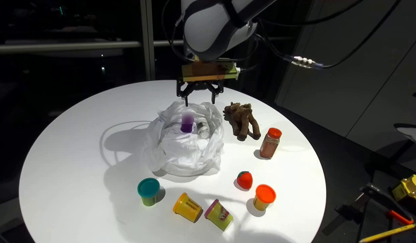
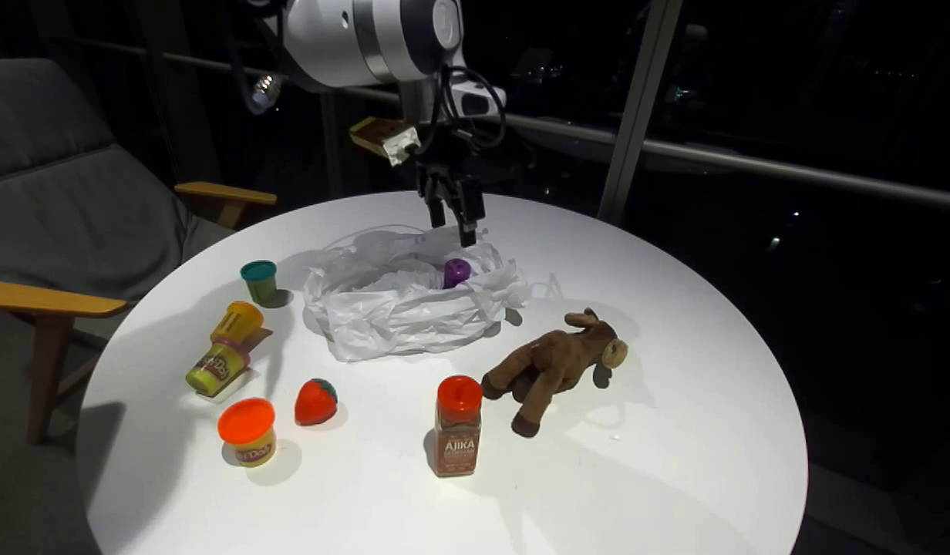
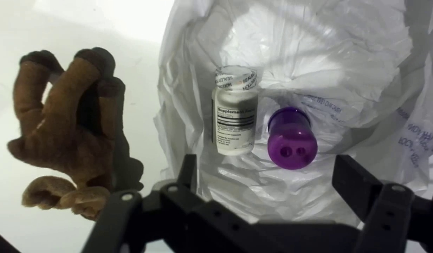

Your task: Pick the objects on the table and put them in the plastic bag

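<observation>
A: Lighting?
B: Table point(image 1: 66, 152) bright, background point(image 1: 76, 27) dark; broad shadow point(image 1: 123, 185) beside bag point(image 1: 191, 165), toward near edge, in an exterior view.
A: Defects?
B: Purple container's point(image 1: 186, 127) upper half blurred there; glare point(image 3: 142, 23) beside bag in wrist view.

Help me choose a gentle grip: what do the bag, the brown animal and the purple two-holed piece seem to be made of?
Bag: thin, whitish plastic film, crinkled with a faint sheen.
Brown animal: probably matte plush fabric, showing soft creases; how firmly stuffed, I can't tell.
Purple two-holed piece: likely hard plastic, glossy, with small bright highlights.
</observation>
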`<move>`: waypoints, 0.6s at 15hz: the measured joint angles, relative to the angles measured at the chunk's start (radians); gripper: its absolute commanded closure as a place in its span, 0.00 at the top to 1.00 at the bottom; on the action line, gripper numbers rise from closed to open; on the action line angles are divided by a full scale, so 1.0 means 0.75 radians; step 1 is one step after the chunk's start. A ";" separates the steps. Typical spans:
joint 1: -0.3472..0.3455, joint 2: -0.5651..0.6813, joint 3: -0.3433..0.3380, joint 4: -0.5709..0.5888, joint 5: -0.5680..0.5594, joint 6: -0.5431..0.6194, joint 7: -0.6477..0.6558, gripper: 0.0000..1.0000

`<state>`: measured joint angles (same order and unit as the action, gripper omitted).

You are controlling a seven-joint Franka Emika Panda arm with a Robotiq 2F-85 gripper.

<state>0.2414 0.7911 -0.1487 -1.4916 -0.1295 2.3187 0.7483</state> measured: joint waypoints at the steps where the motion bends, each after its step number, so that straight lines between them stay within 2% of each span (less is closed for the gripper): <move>1: 0.017 -0.060 -0.001 -0.065 -0.017 -0.006 0.000 1.00; 9: 0.119 -0.444 0.014 -0.631 -0.266 0.003 0.009 1.00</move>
<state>0.3306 0.4583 -0.1382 -1.9649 -0.3291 2.3210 0.7550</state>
